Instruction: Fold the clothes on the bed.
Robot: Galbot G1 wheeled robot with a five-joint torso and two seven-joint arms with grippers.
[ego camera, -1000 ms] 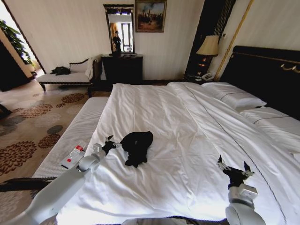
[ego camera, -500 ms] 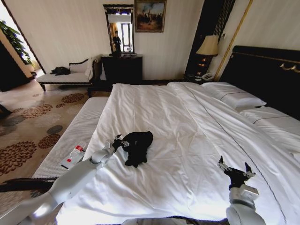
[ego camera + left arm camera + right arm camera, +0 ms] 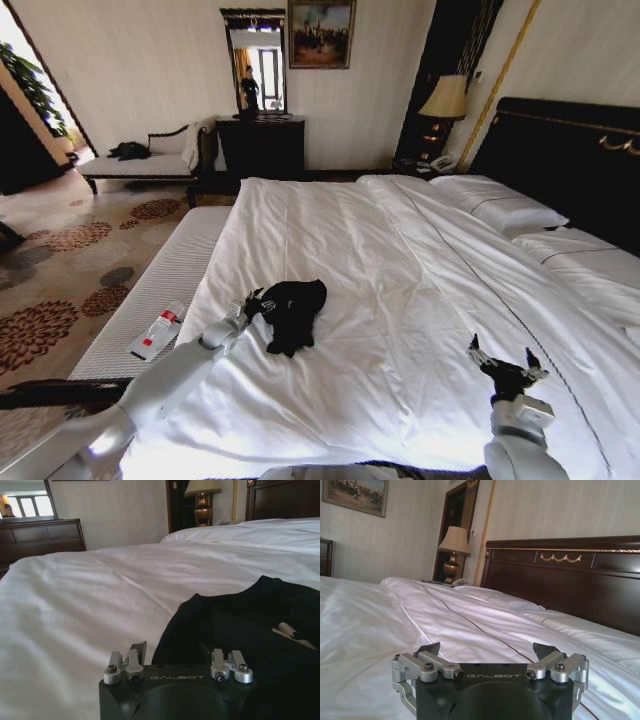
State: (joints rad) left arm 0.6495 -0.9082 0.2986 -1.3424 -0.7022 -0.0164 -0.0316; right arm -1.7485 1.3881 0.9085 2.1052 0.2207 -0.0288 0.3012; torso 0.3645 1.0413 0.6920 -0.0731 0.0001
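Observation:
The clothes (image 3: 293, 310) lie as a crumpled black bundle on the white duvet of the bed (image 3: 400, 250), left of its middle. My left gripper (image 3: 255, 302) is at the bundle's left edge, low over the duvet. In the left wrist view the gripper (image 3: 175, 647) stands open. One finger (image 3: 139, 650) shows on the sheet side, and the other shows silver against the black cloth (image 3: 250, 625). A scrap of white lettering (image 3: 292, 632) shows in a fold. My right gripper (image 3: 505, 363) hovers open over bare duvet at the near right, empty (image 3: 487, 649).
A pale bench (image 3: 165, 285) along the bed's left side carries a white-and-red object (image 3: 158, 332). Pillows (image 3: 505, 207) and the dark headboard (image 3: 565, 150) are at the right. A chaise (image 3: 140, 165), dresser (image 3: 262, 145) and lamp (image 3: 445, 98) stand far off.
My left gripper has moved right across the duvet, from a short gap beside the clothes up to their edge. The right gripper has barely moved.

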